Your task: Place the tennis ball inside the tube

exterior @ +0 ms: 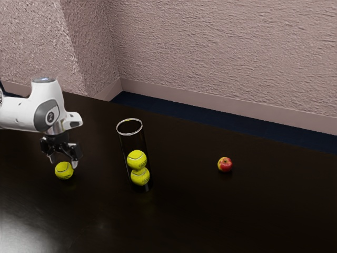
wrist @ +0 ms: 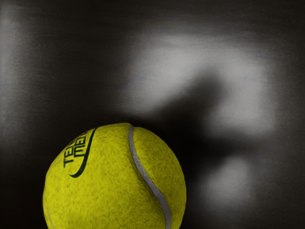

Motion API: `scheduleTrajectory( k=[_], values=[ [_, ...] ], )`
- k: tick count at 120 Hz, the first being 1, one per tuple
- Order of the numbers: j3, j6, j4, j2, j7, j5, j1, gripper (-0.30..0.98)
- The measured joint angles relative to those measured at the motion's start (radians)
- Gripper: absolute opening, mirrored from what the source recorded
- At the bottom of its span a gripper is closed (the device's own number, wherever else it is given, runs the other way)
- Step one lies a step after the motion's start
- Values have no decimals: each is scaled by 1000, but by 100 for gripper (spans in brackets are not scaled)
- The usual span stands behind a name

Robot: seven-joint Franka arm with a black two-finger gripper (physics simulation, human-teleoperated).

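My gripper [exterior: 63,160] is open just above the loose tennis ball [exterior: 64,171], its fingertips parted at the height of the ball's upper part. The ball rests on the dark table; in the wrist view the same tennis ball [wrist: 114,179] is large, with black lettering and a grey seam. A little left of the exterior view's centre, a clear tube [exterior: 130,126] with a pale rim stands upright and holds two tennis balls [exterior: 137,159], one on top of the other.
A red and yellow apple [exterior: 225,164] lies on the dark table [exterior: 210,216], beyond the tube toward the exterior view's right. A textured wall [exterior: 226,52] rises behind the table.
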Motion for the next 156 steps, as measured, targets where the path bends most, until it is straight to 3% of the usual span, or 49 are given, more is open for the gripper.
scheduleTrajectory(
  k=[53, 79, 109, 133, 156],
  values=[
    [22, 113, 2, 87, -16, 3, 9, 68],
    [21, 143, 2, 101, -20, 2, 8, 45],
    [22, 151, 1, 102, -37, 7, 8, 32],
    [23, 103, 5, 63, -59, 9, 9, 24],
    [-31, -11, 2, -132, -86, -6, 7, 18]
  ],
)
